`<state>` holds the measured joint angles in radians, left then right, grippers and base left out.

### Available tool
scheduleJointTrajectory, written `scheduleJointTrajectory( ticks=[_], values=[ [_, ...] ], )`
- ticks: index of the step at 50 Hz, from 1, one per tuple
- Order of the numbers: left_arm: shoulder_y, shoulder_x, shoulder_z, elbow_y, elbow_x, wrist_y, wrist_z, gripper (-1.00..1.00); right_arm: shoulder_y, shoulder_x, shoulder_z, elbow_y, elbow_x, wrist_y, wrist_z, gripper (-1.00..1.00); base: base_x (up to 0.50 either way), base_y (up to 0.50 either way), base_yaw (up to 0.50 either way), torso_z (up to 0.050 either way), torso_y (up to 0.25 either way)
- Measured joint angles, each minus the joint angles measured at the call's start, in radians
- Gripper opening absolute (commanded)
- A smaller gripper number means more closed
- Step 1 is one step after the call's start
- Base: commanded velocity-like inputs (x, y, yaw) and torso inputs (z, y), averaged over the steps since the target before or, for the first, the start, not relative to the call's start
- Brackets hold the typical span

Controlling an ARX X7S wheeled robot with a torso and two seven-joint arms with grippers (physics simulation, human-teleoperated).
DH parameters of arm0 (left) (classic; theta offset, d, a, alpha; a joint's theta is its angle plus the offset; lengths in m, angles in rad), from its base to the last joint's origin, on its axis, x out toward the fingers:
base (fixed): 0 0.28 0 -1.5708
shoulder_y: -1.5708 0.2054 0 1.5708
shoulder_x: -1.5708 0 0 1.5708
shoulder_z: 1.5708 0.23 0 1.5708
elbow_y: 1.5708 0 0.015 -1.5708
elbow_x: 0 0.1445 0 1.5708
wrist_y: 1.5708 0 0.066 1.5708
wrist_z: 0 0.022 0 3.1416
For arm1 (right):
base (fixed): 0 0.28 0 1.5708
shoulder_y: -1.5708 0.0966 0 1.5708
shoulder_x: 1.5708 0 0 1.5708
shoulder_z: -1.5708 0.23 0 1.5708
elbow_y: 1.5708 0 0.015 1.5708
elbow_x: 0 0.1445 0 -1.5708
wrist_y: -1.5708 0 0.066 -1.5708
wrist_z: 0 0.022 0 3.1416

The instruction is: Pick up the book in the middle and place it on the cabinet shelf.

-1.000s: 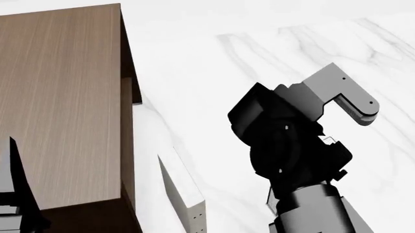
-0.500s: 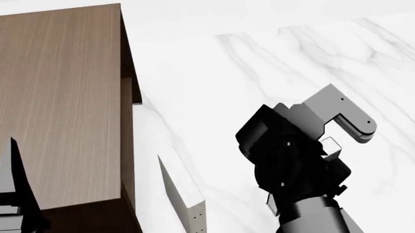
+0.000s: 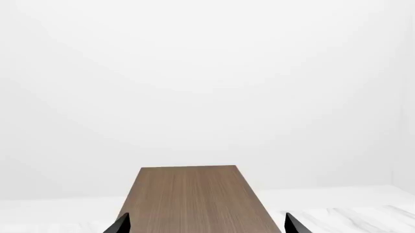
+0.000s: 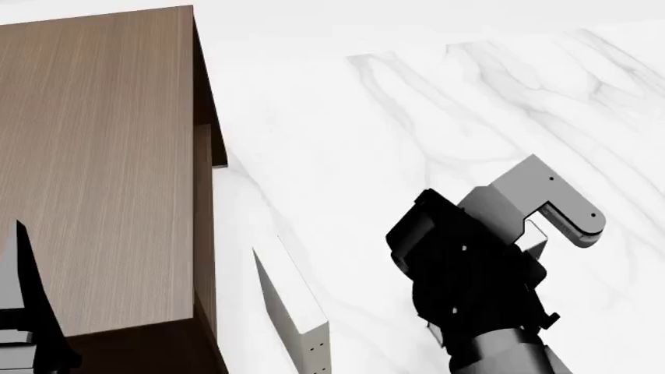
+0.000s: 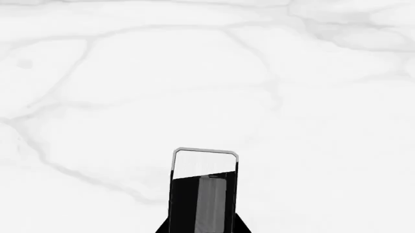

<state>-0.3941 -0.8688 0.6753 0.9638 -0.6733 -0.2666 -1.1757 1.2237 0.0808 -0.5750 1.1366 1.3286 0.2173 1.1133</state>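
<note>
The dark grey book point(image 5: 204, 194) with white page edges stands between the jaws of my right gripper point(image 5: 203, 228), which is shut on it while it still stands on the white marble surface point(image 5: 194, 73). In the head view only a pale sliver of the book point(image 4: 534, 234) shows beside the black right arm point(image 4: 468, 273). The brown wood-grain cabinet point(image 4: 93, 171) is at the left, well apart from the right arm. My left gripper point(image 3: 205, 224) is open and empty over the cabinet top point(image 3: 194, 199).
A pale beige-white book point(image 4: 296, 312) with small spine dots stands upright just right of the cabinet's dark side point(image 4: 205, 234). The left arm point(image 4: 21, 312) shows at the lower left edge. White marble surface point(image 4: 468, 101) spreads to the right.
The right arm has moved down and slightly right in the head view, reaching the book. The cabinet, the pale book and the left arm have not moved.
</note>
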Motion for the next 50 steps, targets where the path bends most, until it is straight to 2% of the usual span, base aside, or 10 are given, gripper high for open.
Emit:
scheduleJointTrajectory(
  ticks=[10, 19, 33, 43, 50],
  values=[
    [-0.001, -0.004, -0.001, 0.002, -0.002, 0.002, -0.004, 1.0, -0.009, 0.001, -0.028, 0.002, -0.013, -0.023, -0.049, -1.0, 0.0, 0.0, 0.0, 0.0, 0.0],
    [-0.002, -0.008, -0.004, 0.004, -0.007, 0.006, -0.009, 1.0, -0.054, 0.04, 0.014, -0.172, 0.038, -0.114, -0.162, -1.0, 0.0, 0.0, 0.0, 0.0, 0.0],
    [-0.005, -0.006, 0.002, 0.003, -0.005, 0.005, -0.011, 1.0, 0.02, 0.084, -0.021, -0.377, -0.033, -0.185, -0.225, -1.0, 0.0, 0.0, 0.0, 0.0, 0.0],
    [-0.006, -0.008, 0.003, 0.002, -0.005, 0.008, -0.012, 1.0, 0.078, 0.068, -0.026, -0.478, -0.103, -0.325, -0.305, -1.0, 0.0, 0.0, 0.0, 0.0, 0.0],
    [-0.006, -0.011, 0.004, 0.002, -0.004, 0.01, -0.013, 1.0, 0.097, 0.035, 0.012, -0.551, -0.079, -0.417, -0.38, -1.0, 0.0, 0.0, 0.0, 0.0, 0.002]
  ],
)
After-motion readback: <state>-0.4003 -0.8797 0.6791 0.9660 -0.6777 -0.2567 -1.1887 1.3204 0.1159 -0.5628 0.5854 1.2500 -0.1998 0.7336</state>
